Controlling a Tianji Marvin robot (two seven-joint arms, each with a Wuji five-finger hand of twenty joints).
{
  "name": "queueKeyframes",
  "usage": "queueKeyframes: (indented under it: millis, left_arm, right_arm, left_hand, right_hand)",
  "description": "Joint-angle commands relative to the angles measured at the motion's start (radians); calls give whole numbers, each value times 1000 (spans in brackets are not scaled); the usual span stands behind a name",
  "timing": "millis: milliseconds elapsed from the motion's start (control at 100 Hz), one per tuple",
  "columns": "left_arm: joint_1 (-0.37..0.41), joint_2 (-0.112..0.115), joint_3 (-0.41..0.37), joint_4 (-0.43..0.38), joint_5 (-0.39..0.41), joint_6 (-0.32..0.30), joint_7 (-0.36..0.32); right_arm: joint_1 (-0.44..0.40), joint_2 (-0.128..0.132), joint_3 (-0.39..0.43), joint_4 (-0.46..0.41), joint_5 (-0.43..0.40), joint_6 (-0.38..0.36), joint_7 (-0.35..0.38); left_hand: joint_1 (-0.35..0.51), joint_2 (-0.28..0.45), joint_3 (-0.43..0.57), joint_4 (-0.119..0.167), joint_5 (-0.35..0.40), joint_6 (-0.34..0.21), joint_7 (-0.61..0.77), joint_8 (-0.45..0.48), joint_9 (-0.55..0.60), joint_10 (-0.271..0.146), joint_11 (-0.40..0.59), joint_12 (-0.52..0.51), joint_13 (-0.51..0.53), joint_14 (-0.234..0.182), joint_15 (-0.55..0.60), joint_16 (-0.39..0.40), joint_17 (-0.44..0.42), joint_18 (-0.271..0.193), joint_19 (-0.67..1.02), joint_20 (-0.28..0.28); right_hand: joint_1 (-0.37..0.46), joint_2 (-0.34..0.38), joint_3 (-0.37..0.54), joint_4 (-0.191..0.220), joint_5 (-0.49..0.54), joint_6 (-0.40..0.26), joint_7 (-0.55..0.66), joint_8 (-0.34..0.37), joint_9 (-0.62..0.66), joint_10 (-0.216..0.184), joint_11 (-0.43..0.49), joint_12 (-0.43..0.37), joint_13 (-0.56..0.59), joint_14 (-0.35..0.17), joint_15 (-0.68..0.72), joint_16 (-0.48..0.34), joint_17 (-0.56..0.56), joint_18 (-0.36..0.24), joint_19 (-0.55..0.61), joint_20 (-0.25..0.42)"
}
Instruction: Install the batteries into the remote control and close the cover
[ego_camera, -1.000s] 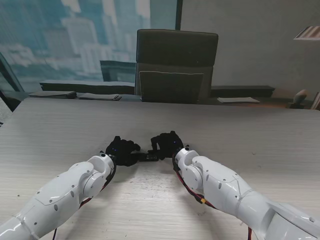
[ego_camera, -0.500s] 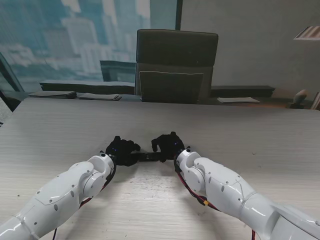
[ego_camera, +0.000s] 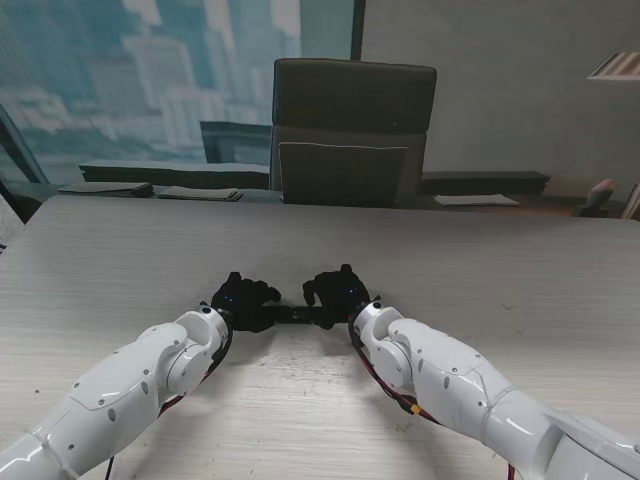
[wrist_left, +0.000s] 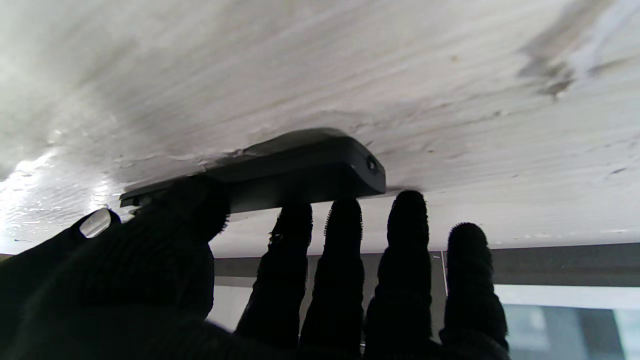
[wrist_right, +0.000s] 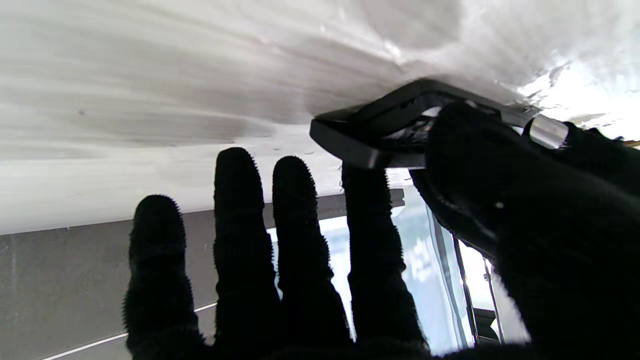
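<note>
No brand, label or writing is showing legibly on anything in these views; the remote control (ego_camera: 297, 315) is reading as plain black plastic with a small round hole at one end, seen in the left wrist view (wrist_left: 305, 172).

The remote control is lying on the pale wood-grain bench (ego_camera: 480, 270), near the middle, between the two hands and touched by both. In the stand's view the left hand (ego_camera: 243, 301) is gripping its left end and the right hand (ego_camera: 337, 292) is gripping its right end, with a short stretch of the black body showing between them.

Both white arms are reaching in from the near corners and bending inward so the gloved hands are meeting at the centre, palms facing the bench. In the left wrist view the thumb (wrist_left: 192, 210) is pressing on the near edge of the remote while at least two fingertips are touching its far side. In the right wrist view the thumb (wrist_right: 470, 150) is lying over an open recess in the remote (wrist_right: 395, 130), the forefinger is touching its underside edge, and the other three fingers are spreading straight and apart. Whether batteries are sitting in that recess cannot be told.

A dark office chair (ego_camera: 354, 132) is standing at the far side of the bench
</note>
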Motion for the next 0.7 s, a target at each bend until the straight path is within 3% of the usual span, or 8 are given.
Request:
queueKeyframes:
  millis: [0, 360, 690]
  left_arm:
    - [7, -1, 5, 8, -1, 3, -22]
    - [7, -1, 5, 7, -1, 3, -23]
    - [8, 0, 4, 6, -1, 3, -25]
  right_arm:
    - [-16, 5, 2, -18, -8, 1, 4]
    - [-32, 13, 15, -45, -25, -5, -11]
    - [-33, 16, 35, -61, -29, -11, -21]
  left_hand:
    - [-19, -1, 18, 23, 29, -8, 18, 8, 33, -12, 11, 3, 12, -17, 10, 7, -10, 2, 3, -5]
    - [-20, -2, 19, 23, 29, -7, 18, 9, 34, -10, 11, 3, 12, -17, 10, 7, -10, 2, 3, -5]
    - [-19, -2, 18, 23, 29, -9, 18, 9, 34, -10, 11, 3, 12, -17, 10, 7, -11, 2, 3, -5]
  right_hand:
    - [-19, -36, 32, 21, -16, 10, -10, 20, -19, 16, 4, 17, -14, -15, 10, 12, -16, 14, -17, 6]
    - [-18, -27, 33, 22, -16, 11, -5, 33, -30, 16, 12, 20, -18, -20, 14, 16, -18, 13, -17, 9]
    - [-43, 78, 4, 28, -17, 12, 5, 45, -36, 19, 16, 22, -24, -19, 16, 19, -23, 8, -14, 10]
